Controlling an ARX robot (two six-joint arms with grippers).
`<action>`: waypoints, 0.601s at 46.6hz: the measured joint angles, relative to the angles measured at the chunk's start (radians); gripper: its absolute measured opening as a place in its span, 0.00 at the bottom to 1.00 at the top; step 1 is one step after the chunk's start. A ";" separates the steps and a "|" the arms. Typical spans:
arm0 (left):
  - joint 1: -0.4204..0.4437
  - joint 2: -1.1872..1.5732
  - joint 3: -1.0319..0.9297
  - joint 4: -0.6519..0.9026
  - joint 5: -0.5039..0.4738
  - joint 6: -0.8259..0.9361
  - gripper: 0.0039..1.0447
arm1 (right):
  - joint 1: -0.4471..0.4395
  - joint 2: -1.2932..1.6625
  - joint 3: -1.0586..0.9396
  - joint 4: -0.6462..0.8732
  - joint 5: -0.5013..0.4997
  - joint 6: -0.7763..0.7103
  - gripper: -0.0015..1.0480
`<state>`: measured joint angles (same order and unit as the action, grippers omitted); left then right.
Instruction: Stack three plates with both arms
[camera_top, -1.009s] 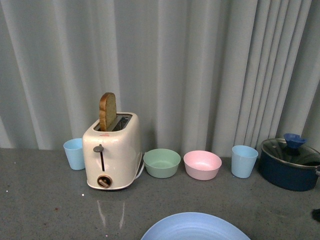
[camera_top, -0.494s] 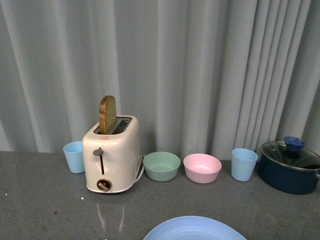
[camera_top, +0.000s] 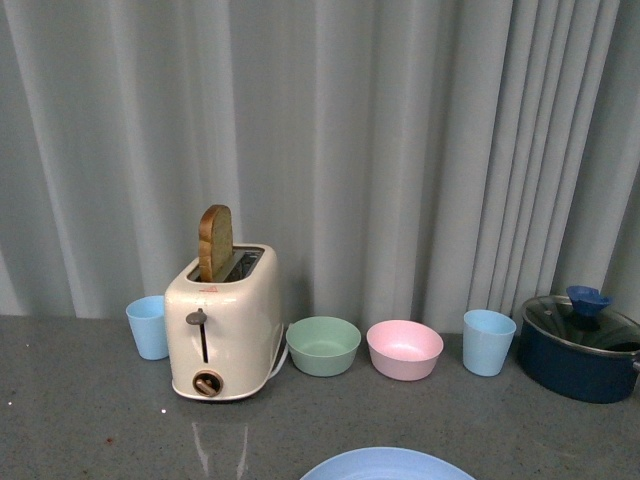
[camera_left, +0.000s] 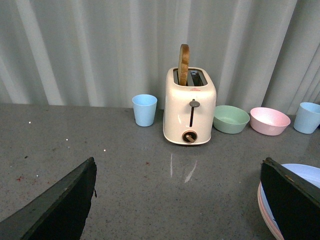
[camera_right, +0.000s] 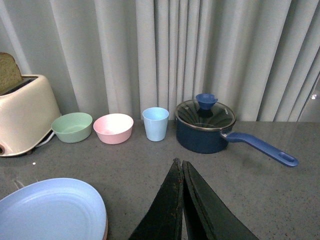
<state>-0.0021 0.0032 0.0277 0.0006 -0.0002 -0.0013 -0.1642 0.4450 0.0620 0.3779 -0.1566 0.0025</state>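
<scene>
A light blue plate (camera_top: 385, 466) lies at the near edge of the grey counter, only its far rim showing in the front view. The right wrist view shows this plate (camera_right: 50, 210) on top of a pink rim (camera_right: 105, 227). In the left wrist view the plate (camera_left: 300, 172) sits just beyond the right-hand finger (camera_left: 292, 200), again with a pink rim (camera_left: 265, 212) beneath. My left gripper (camera_left: 178, 165) is open wide over bare counter beside the stack. My right gripper (camera_right: 179, 162) is shut and empty, on the stack's other side. Neither arm appears in the front view.
Along the curtain stand a blue cup (camera_top: 148, 326), a cream toaster (camera_top: 222, 325) with a slice of bread, a green bowl (camera_top: 323, 345), a pink bowl (camera_top: 404, 349), another blue cup (camera_top: 488, 341) and a dark blue lidded pot (camera_top: 578, 346) with a long handle (camera_right: 262, 148).
Everything in the front view has slid down in the frame, so less of the blue plate shows. A dark shape at the right edge a second ago is gone.
</scene>
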 joint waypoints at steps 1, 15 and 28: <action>0.000 0.000 0.000 0.000 0.000 0.000 0.94 | 0.010 -0.013 -0.004 -0.008 0.008 0.000 0.03; 0.000 0.000 0.000 0.000 0.001 0.000 0.94 | 0.160 -0.130 -0.056 -0.063 0.148 -0.001 0.03; 0.000 0.000 0.000 0.000 0.000 0.000 0.94 | 0.161 -0.223 -0.056 -0.151 0.156 -0.001 0.03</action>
<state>-0.0021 0.0032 0.0277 0.0006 0.0002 -0.0013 -0.0029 0.2218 0.0055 0.2268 -0.0006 0.0013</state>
